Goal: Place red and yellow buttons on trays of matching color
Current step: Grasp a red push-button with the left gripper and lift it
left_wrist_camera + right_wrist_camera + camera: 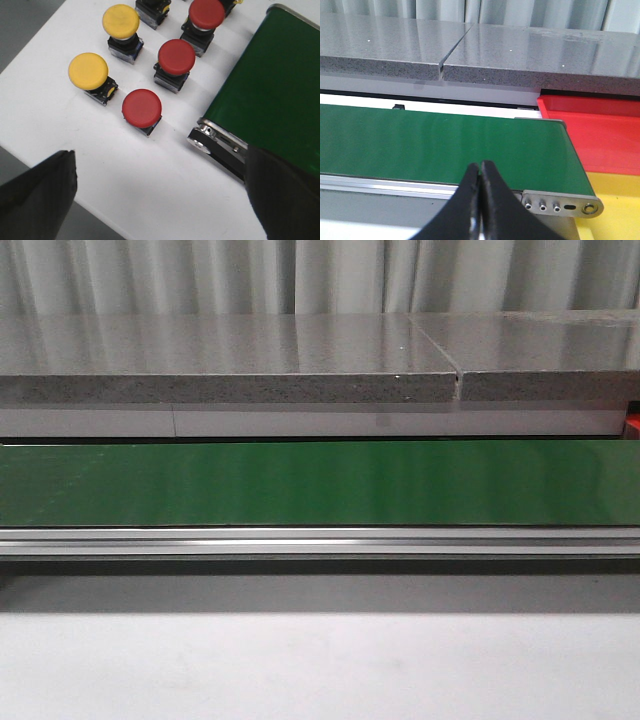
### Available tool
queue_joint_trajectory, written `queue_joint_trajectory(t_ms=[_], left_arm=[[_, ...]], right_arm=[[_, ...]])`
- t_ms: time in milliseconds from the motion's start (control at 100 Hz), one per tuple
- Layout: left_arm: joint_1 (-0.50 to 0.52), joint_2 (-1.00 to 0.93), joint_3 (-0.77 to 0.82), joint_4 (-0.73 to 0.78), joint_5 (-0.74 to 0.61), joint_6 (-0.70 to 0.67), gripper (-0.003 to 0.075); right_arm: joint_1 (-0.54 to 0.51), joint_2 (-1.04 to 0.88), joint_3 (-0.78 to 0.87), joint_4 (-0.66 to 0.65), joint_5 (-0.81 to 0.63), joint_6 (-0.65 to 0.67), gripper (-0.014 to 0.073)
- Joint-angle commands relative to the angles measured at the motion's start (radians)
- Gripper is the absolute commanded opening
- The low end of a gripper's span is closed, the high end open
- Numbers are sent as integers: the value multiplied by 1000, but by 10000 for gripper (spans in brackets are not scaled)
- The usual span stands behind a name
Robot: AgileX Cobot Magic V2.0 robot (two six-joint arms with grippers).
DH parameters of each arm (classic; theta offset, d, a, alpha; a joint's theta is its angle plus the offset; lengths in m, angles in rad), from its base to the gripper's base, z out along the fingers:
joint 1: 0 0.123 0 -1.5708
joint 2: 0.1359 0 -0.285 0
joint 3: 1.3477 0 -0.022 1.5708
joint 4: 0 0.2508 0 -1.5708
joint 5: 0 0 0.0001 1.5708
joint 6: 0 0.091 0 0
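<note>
Red button (142, 107) sits just ahead of our released left tool (160, 200); right tool (480, 200) clenched, far off.

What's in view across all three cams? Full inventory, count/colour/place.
red push buttons: 3, two fully seen, white surface beside the belt end, left wrist view
yellow push buttons: 2, same surface, outer row
green conveyor belt: 1, across the front view
red tray: 1, past the belt end
yellow tray: 1, next to the red tray
grey stone slabs: 2, behind the belt
left tool: open, above the buttons
right tool: shut, empty
</note>
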Motion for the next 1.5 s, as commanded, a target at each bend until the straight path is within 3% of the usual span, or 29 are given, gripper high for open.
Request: queue_joint_trajectory(t_ms=[0,560,1080,1200,1370,1490], left_arm=[[36,45,-31,-25,-85,15,660],[67,390,-33,-23,-253,23,660],[91,506,-33,-23,-340,23,652],[91,506,-33,-23,-344,23,534],[91,506,-33,-23,-346,32,195],[89,501,-33,-23,-329,32,4]], right_arm=[[-5,-19,-14,-5,-81,-5,-67],[-5,-19,-14,-5,-81,-5,-67],[-5,-19,-14,-5,-81,-5,-67],[-5,-19,-14,-5,-81,-5,-67],[-5,-19,-14,-5,-81,-5,-67],[-5,-19,-14,-5,-81,-5,-67]])
